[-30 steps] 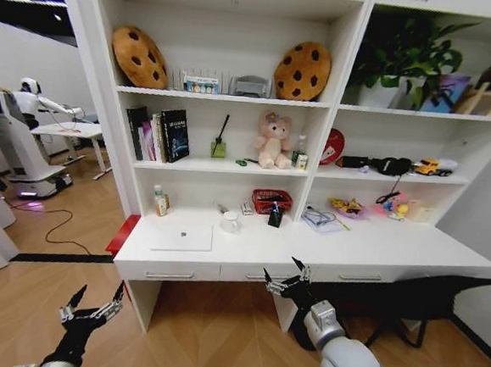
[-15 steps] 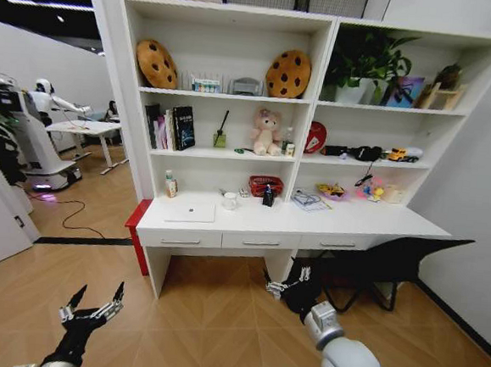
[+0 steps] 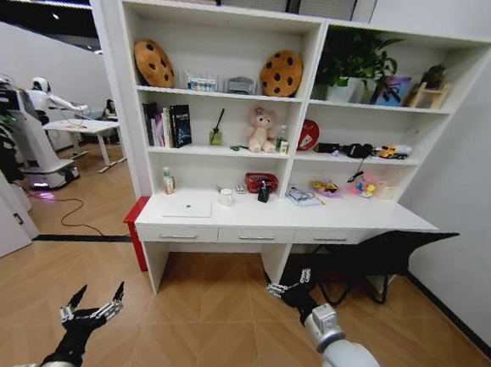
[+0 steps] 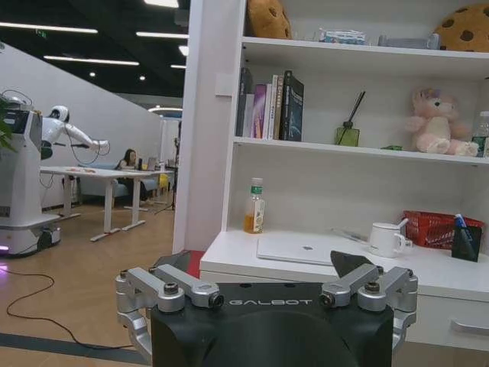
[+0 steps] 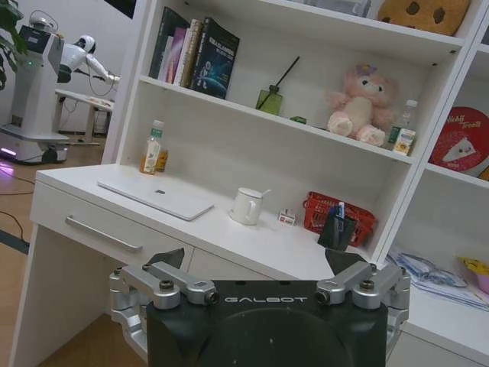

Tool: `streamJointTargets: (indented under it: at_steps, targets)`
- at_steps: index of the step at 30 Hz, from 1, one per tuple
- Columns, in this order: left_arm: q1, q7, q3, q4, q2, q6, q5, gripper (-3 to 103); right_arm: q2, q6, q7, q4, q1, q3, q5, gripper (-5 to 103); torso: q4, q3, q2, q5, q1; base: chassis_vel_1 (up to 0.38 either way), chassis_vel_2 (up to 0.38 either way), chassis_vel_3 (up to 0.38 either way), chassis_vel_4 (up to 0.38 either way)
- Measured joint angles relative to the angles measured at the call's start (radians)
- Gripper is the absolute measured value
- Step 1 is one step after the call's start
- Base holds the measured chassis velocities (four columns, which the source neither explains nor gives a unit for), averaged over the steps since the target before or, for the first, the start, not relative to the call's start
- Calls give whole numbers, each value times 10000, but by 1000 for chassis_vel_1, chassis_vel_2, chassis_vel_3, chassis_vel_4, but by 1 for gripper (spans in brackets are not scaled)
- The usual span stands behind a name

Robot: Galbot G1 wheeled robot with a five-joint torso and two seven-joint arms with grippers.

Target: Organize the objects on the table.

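The long white table (image 3: 267,228) stands well ahead of me under tall white shelving. On it lie a silver-white laptop (image 3: 186,208) (image 4: 302,248) (image 5: 157,197), a white mug (image 3: 226,197) (image 5: 246,206), a black pen holder (image 3: 263,193) (image 5: 337,229) in front of a red basket (image 3: 261,182), a drink bottle (image 3: 168,181) (image 4: 254,206), papers (image 3: 302,197) and small toys (image 3: 326,188). My left gripper (image 3: 99,295) (image 4: 263,264) hangs open low over the floor. My right gripper (image 3: 290,280) (image 5: 256,260) is open too, short of the drawers, holding nothing.
A black chair (image 3: 384,254) sits tucked at the desk's right end. A red panel (image 3: 135,217) leans at its left end. Another robot (image 3: 11,131) and a small white table (image 3: 84,127) stand far left. Wooden floor lies open between me and the desk.
The whole view has pulled back, so the desk and shelving look smaller and farther off. Both grippers keep their places in the view, still open.
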Motion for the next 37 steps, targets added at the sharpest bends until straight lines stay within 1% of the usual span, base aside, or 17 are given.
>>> streamJointTargets:
  at_steps: [3, 6, 8, 16, 20, 22, 25, 37]
  targets:
    - [2, -1, -1, 0, 0, 1, 0, 100, 34, -3, -2, 30, -72, 19, -36, 100, 5, -3, 5, 0, -8, 90, 38, 22, 43]
    - [3, -1, -1, 0, 0, 0, 1, 100, 49, 0, -4, 31, -105, 26, -68, 100, 5, -3, 6, 0, -8, 59, 27, 11, 29]
    - [1, -1, -1, 0, 0, 1, 0, 100, 72, 9, -4, 37, -147, 42, -91, 100, 0, -2, 5, 0, -7, 25, -6, -6, 8]
    - [2, -1, -1, 0, 0, 1, 1, 100, 118, 49, 41, 44, -152, 57, -56, 100, 1, -2, 5, 1, -7, 0, 0, 0, 0]
    - [2, -1, -1, 0, 0, 1, 0, 100, 210, 60, 235, 23, -100, 64, 141, 100, 2, -2, 5, 0, -7, 0, 0, 0, 0]
    - [1, -1, -1, 0, 0, 1, 0, 100, 446, 54, 526, 16, -65, 259, 432, 100, 3, -2, 5, 0, -7, 0, 0, 0, 0]
    - [1, -1, -1, 0, 0, 1, 0, 100, 575, 22, 683, 25, -44, 372, 573, 100, 2, -2, 5, 1, -7, 0, 0, 0, 0]
    - [1, -1, -1, 0, 0, 2, 0, 100, 595, 6, 713, 34, -35, 394, 599, 100, 2, -2, 5, 1, -7, 0, 0, 0, 0]
